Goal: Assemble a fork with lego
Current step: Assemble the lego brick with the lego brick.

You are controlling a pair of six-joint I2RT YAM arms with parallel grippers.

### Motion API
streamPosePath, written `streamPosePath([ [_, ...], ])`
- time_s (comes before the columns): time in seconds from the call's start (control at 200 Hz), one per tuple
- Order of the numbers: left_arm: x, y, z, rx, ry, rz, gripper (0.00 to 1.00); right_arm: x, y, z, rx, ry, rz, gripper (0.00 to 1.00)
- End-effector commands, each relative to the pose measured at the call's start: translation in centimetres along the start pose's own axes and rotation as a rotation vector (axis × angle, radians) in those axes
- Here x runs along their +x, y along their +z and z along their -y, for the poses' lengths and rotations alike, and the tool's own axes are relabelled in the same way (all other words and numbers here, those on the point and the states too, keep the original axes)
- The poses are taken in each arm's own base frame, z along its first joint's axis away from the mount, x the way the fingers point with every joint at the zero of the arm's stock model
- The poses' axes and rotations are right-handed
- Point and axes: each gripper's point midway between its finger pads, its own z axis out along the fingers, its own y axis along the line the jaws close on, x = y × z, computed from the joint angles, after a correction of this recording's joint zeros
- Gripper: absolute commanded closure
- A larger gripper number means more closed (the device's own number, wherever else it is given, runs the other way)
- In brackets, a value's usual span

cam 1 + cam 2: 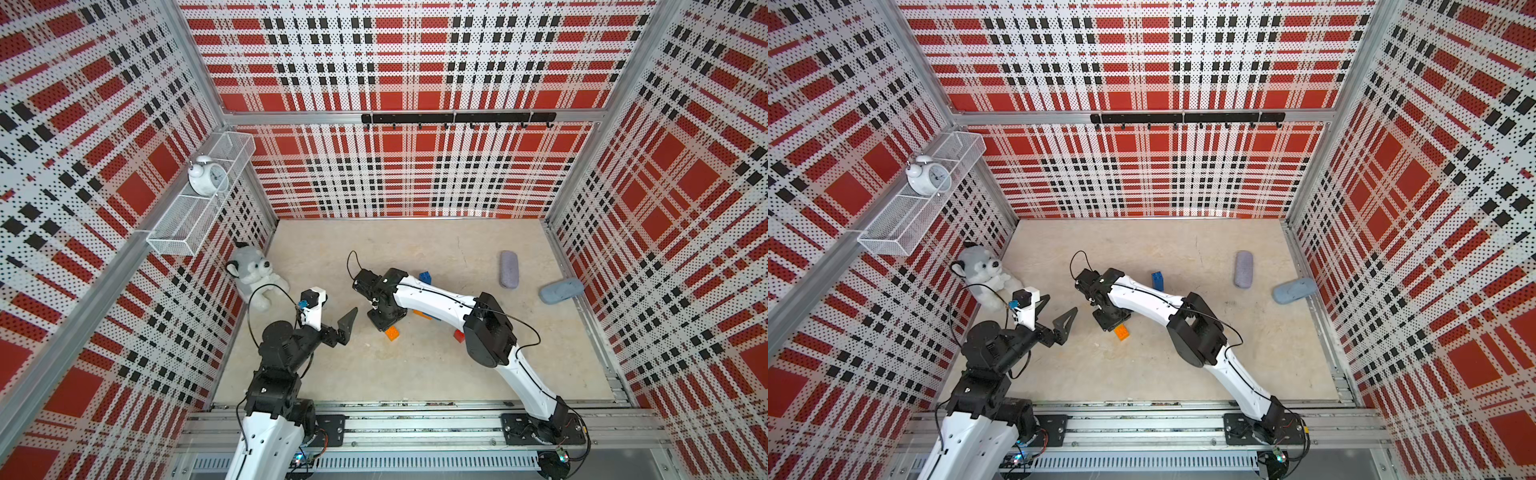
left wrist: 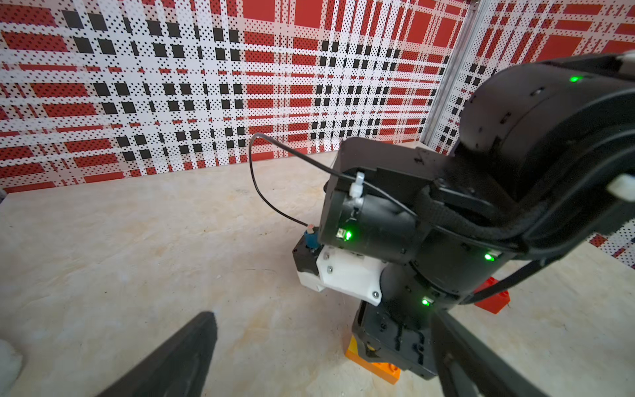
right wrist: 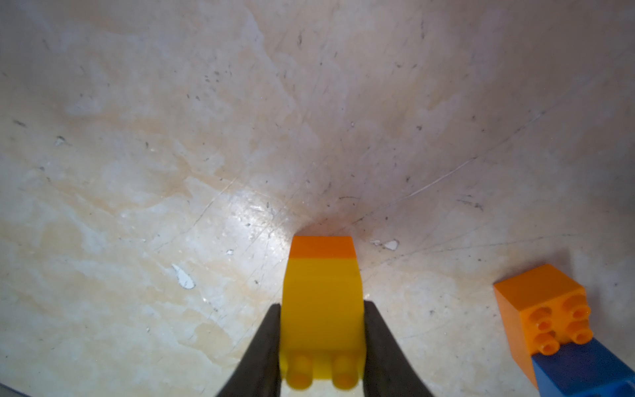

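The right gripper (image 3: pixel 321 319) is clenched on a yellow brick (image 3: pixel 323 295), with a black finger (image 3: pixel 268 343) pressed against each side. The yellow brick is stacked on an orange brick (image 3: pixel 323 246) that rests on the tabletop (image 3: pixel 171 137). In both top views this stack sits near the centre of the frame, and only the orange brick's end shows from under the gripper head. The left gripper (image 1: pixel 1057 311) hangs left of centre with its jaws spread wide and nothing between them. The right wrist view shows an orange cube (image 3: pixel 543 306) near the held stack. It seems joined to a long blue brick (image 3: pixel 584 369), though the right arm (image 1: pixel 440 297) covers most of that pair from above. A small blue brick (image 1: pixel 1157 280) stands upright just above the arm, right of centre. A red brick (image 1: pixel 459 336) peeks out below the elbow
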Motion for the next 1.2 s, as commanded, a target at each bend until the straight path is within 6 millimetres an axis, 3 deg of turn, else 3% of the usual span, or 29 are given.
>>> streamPosePath([
  [0.0, -0.8, 0.0, 0.3, 0.013, 0.015, 0.023, 0.02, 5.3, 8.6, 0.8, 0.037, -0.033, -0.256, 0.73],
  [0.1, -0.8, 0.0, 0.3, 0.011, 0.015, 0.024, 0.02, 3.7, 7.1, 1.3, 0.064, -0.045, -0.215, 0.74],
  [0.261, -1.3, -0.1, 0.5, 0.018, 0.021, 0.036, 0.02, 0.8, 1.8, 3.2, 0.061, -0.093, -0.067, 0.72],
  [0.401, -1.7, -0.1, 0.6, 0.021, 0.024, 0.048, 0.02, 0.7, -1.2, 5.9, 0.109, -0.181, -0.044, 0.71],
  [0.511, -1.6, 0.0, 0.5, 0.019, 0.022, 0.046, 0.02, 1.3, -1.5, 6.5, 0.106, -0.251, -0.049, 0.7],
  [0.621, -1.5, 0.0, 0.5, 0.017, 0.024, 0.043, 0.02, 1.6, -0.8, 5.8, 0.064, -0.298, -0.05, 0.67],
  [0.762, -1.6, 0.1, 0.5, 0.018, 0.029, 0.041, 0.02, 1.2, -0.4, 5.4, 0.048, -0.331, -0.045, 0.58],
  [1.002, -1.9, 0.4, 0.5, 0.023, 0.034, 0.032, 0.02, -0.3, -4.3, 5.7, 0.074, -0.342, 0.051, 0.41],
  [1.192, -2.5, 0.6, 0.7, 0.035, 0.056, 0.032, 0.02, 1.7, -6.0, 6.1, 0.073, -0.354, 0.058, 0.33],
])
